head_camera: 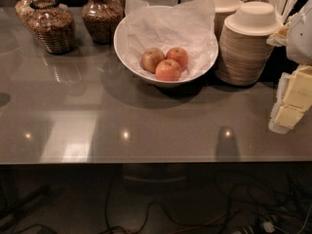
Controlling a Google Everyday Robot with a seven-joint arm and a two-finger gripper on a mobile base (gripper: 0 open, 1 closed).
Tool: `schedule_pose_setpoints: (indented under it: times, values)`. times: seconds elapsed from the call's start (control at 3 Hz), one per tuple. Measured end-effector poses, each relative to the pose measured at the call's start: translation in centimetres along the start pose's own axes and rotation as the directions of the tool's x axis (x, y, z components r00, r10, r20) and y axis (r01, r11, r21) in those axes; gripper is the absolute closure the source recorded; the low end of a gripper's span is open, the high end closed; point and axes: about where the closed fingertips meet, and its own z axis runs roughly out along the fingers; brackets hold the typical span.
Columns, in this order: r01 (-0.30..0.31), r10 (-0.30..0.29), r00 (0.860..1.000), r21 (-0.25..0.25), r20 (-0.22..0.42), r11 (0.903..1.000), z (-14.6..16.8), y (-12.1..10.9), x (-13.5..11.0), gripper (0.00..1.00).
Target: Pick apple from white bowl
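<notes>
The white bowl (127,52) is wide, round and glossy, lined with crinkled white paper, and stands at the back middle of the grey table. Three reddish-yellow apples lie in it: one on the left (152,59), one at the front (168,70) and one at the right rear (178,56), all touching. My gripper (291,104), white with pale yellow parts, is at the right edge of the view. It hangs over the table's right side, well to the right of the bowl and apart from it. It holds nothing that I can see.
Stacks of beige disposable bowls (246,48) stand just right of the white bowl, with a second stack (223,6) behind. Four glass jars of brown food (51,26) (101,16) stand at the back left. The table's front edge (146,161) runs across, with cables on the floor below.
</notes>
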Motion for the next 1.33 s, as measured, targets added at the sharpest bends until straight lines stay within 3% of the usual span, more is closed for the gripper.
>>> schedule_pose_setpoints:
  times: [0.33,0.67,1.0,1.33]
  values:
    - [0.000,0.000,1.000,0.000,0.001,1.0000,0.0,0.0,0.0,0.00]
    - [-0.009,0.008,0.999,0.003,0.041,1.0000,0.2,-0.2,-0.2,0.00]
    - [-0.040,0.036,0.987,0.018,0.155,0.9990,1.7,-1.0,-1.0,0.00]
    - [-0.047,0.027,0.964,0.069,0.263,0.9965,2.8,-3.6,-4.1,0.00]
